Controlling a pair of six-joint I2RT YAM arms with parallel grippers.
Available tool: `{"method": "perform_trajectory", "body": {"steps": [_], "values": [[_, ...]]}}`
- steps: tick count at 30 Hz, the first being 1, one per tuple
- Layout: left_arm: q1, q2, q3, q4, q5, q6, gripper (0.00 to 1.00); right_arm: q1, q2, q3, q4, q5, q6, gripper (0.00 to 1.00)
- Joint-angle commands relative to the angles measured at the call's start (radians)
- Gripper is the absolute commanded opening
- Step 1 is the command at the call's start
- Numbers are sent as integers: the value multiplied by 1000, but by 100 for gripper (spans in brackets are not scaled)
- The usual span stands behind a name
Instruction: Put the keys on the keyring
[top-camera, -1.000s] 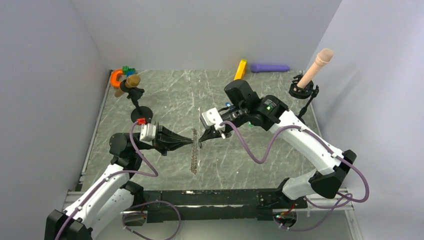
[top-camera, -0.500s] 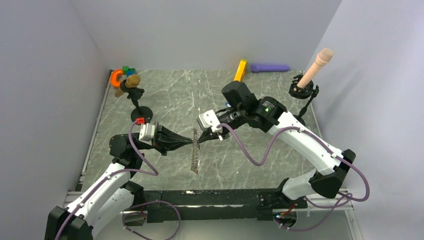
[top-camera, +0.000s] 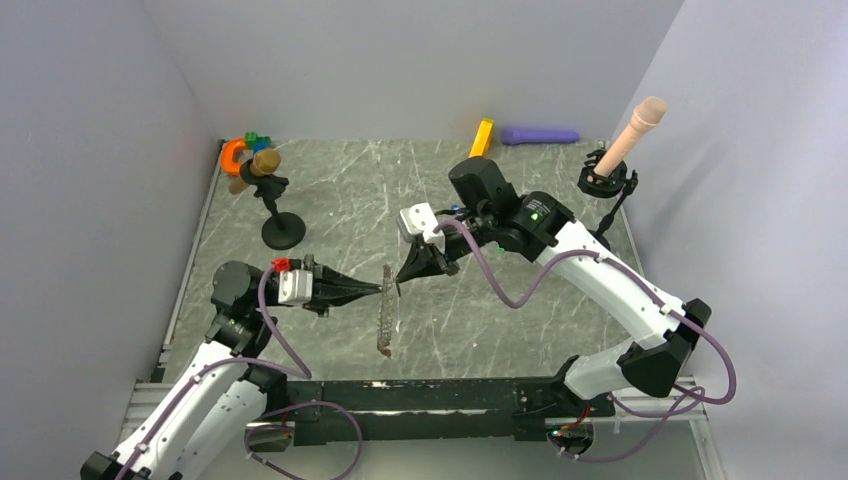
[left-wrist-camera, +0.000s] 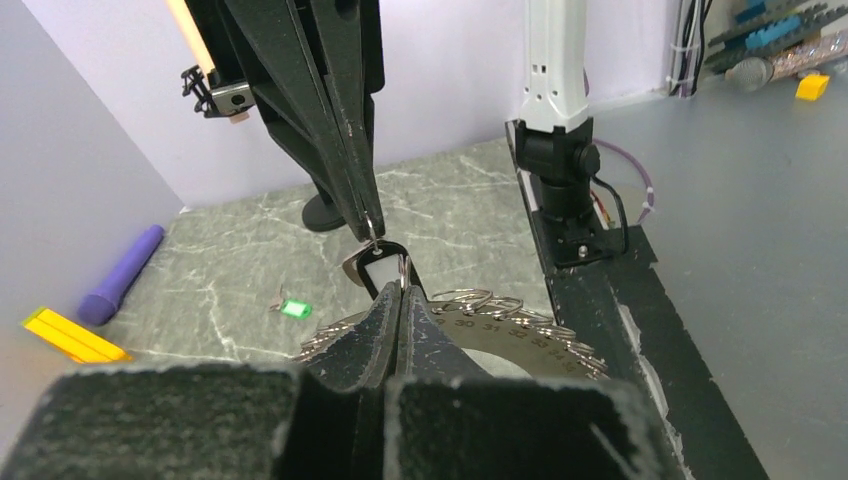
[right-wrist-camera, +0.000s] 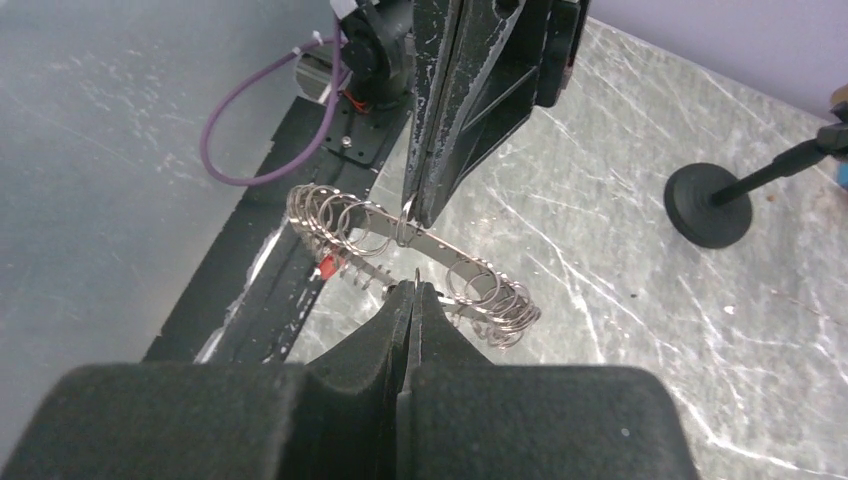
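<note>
Both tips clenched together at the keyring (top-camera: 384, 322).
Your left gripper (top-camera: 384, 289) pinches its far end over the bench (top-camera: 480, 310). Your right gripper (top-camera: 400, 282), clamped tight, meets it at the black-rimmed key (left-wrist-camera: 379, 264). The green key (left-wrist-camera: 292, 308) lies on the bench, and the red key (right-wrist-camera: 327, 268) sits among the keyring's rings.

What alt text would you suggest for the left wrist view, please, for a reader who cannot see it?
The shut left claw and the shut right claw, reaching down from above, meet at a black-rimmed key, with the keyring hanging just below. A green key lies loose on the table, a purple cylinder and a yellow block at the left edge.
</note>
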Motion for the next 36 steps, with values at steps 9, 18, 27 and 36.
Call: {"method": "perform_trajectory", "body": {"steps": [9, 18, 27, 36], "values": [[-11, 15, 327, -899, 11, 805, 0, -25, 15, -57, 126, -214, 162, 0], [-14, 41, 385, -1040, 38, 935, 0, -73, 35, -86, 211, -262, 275, 0], [-50, 51, 393, -1035, 1, 950, 0, -75, 54, -121, 312, -301, 400, 0], [-69, 49, 411, -1054, -64, 988, 0, -75, 58, -142, 347, -283, 447, 0]]}}
